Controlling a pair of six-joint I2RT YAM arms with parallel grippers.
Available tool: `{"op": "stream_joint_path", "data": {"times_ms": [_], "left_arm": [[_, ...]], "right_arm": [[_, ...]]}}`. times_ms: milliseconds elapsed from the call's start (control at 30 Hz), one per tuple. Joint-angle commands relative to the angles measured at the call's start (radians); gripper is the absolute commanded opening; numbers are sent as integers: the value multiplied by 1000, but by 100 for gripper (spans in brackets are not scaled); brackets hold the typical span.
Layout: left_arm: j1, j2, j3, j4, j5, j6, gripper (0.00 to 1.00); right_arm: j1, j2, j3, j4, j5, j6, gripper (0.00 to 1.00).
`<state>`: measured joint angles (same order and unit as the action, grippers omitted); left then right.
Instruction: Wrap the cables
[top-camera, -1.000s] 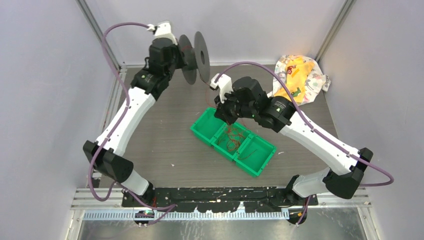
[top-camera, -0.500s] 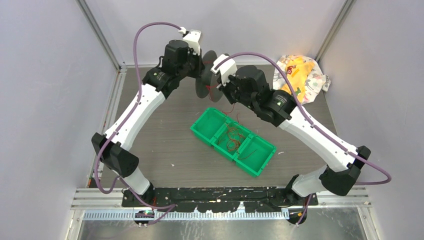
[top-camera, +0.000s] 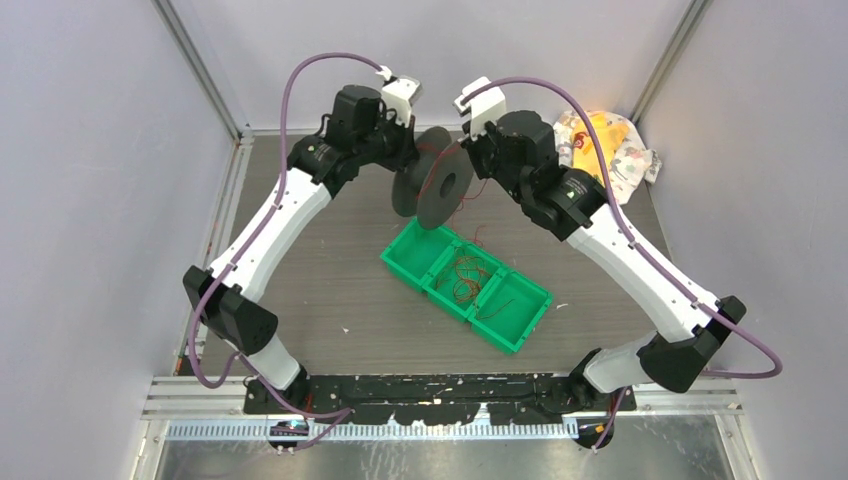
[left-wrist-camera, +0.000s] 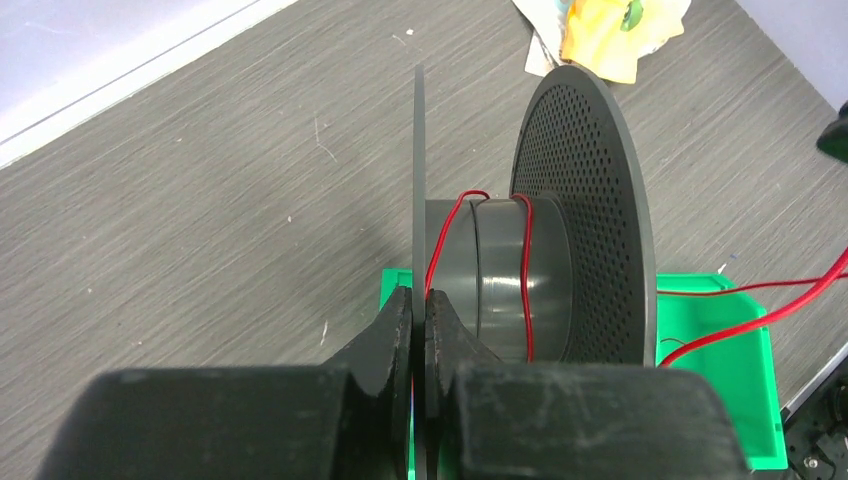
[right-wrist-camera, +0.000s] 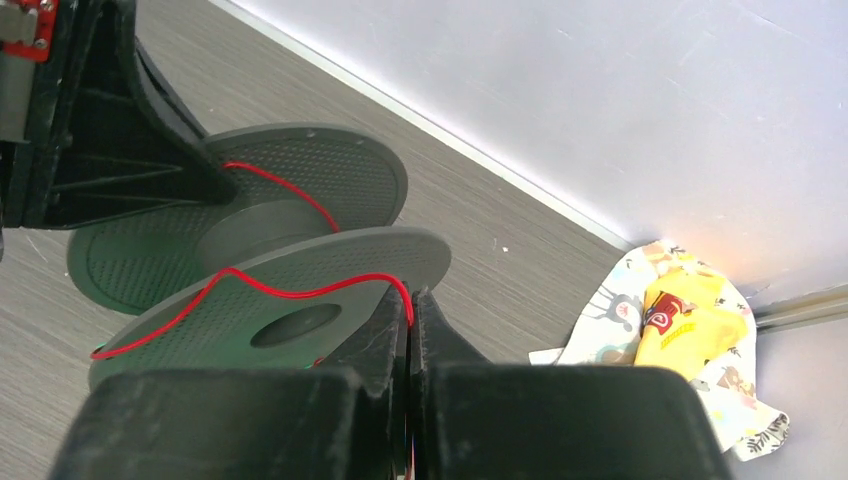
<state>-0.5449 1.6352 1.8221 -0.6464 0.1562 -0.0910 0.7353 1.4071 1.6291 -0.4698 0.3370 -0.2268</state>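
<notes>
Few turns of cable (left-wrist-camera: 526, 285) sit on the spool (top-camera: 445, 190); most lies loose in the bin (top-camera: 408, 258). Left gripper (left-wrist-camera: 420, 305) pinches the spool, right gripper (right-wrist-camera: 409, 308) pinches cable.

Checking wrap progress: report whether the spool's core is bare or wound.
Barely wound: a few turns of red cable cross the spool core; most of it shows bare.

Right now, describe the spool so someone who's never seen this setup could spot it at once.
On the dark wood-grain table, look just beyond the green tray. There the left gripper holds up a black spool by the edge of one flange. Nothing nearby matches it: two perforated discs joined by a grey hub, thin red cable round it.
</notes>
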Motion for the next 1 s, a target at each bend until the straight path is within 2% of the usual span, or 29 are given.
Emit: {"op": "stream_joint_path", "data": {"times_ms": [0,200,467,600,767,967], "left_arm": [[-22,-31,33,29,50,47,0],[-77,-15,41,-32,84,150,0],[-78,-48,35,-60,164,194,0],[-77,-70,52,-44,191,182,0],[-34,-103,85,-40,297,150,0],[83,-201,53,126,450,-22,0]], "right_arm": [[-11,-49,21,62,-30,32,0],[-33,-39,34,65,-8,49,0],[-201,-44,0,31,-107,135,0],[-215,-63,-62,29,-120,137,0],[-263,-82,-147,38,-114,173,1],[-320,-99,-256,99,-196,226,13]]}}
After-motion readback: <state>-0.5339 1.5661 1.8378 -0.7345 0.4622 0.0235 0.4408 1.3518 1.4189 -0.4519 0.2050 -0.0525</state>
